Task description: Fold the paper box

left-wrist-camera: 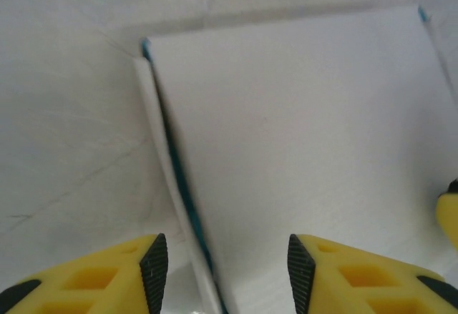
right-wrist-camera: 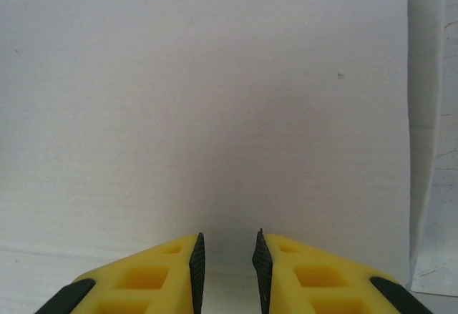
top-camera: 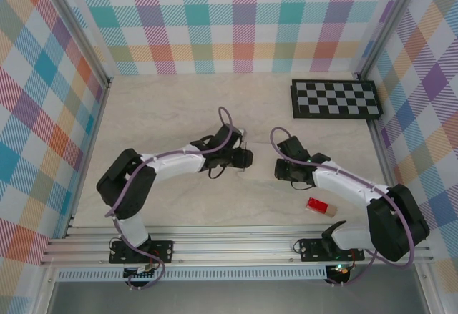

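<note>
At the paper box [left-wrist-camera: 308, 142] edge, left gripper [left-wrist-camera: 226, 257] stands wide; right gripper [right-wrist-camera: 229, 246] narrowly parted.

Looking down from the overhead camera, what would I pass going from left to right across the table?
left gripper → right gripper → red block. The checkerboard, farther back, spans across the last two, so it has no clear place in the order.

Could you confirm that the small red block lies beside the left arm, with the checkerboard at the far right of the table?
Not quite: the small red block lies beside the right arm, not the left, as the top external view shows. The checkerboard is indeed at the far right of the table.
</note>
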{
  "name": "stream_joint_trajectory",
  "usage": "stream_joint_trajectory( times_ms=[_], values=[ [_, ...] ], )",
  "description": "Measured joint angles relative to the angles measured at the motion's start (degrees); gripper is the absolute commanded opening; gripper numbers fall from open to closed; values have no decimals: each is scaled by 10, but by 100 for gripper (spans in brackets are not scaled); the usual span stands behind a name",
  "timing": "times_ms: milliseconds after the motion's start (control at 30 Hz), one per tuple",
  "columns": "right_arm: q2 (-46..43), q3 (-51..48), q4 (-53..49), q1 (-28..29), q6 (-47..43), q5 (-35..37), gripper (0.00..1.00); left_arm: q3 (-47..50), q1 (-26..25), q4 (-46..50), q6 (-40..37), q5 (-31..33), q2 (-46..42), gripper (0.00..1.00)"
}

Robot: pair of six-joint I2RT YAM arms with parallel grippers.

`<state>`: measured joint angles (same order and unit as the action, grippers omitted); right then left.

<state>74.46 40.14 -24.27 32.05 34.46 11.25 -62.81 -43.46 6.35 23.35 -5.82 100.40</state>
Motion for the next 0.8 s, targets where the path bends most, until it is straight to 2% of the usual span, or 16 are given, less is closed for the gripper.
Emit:
stream_joint_trajectory(
  times_ms=[100, 233, 367, 467, 567, 800],
  values=[
    [0, 14, -14, -7, -8, -10, 38, 0, 24, -2, 9, -9, -21, 50],
    [0, 68, -56, -14, -29, -10, 64, 0, 36, -2, 11, -12, -24, 52],
    [-2, 135, -92, -34, -56, -9, 71, 0, 37, -5, 17, -32, -23, 62],
    [-5, 157, -102, -68, -80, -15, 71, 0, 36, -17, 28, -46, -10, 62],
    [7, 157, -108, -94, -93, -33, 63, 0, 34, -24, 31, -51, 9, 61],
    [24, 70, -79, -89, -79, -94, 55, 4, 26, -30, 45, -52, 32, 56]
  ],
)
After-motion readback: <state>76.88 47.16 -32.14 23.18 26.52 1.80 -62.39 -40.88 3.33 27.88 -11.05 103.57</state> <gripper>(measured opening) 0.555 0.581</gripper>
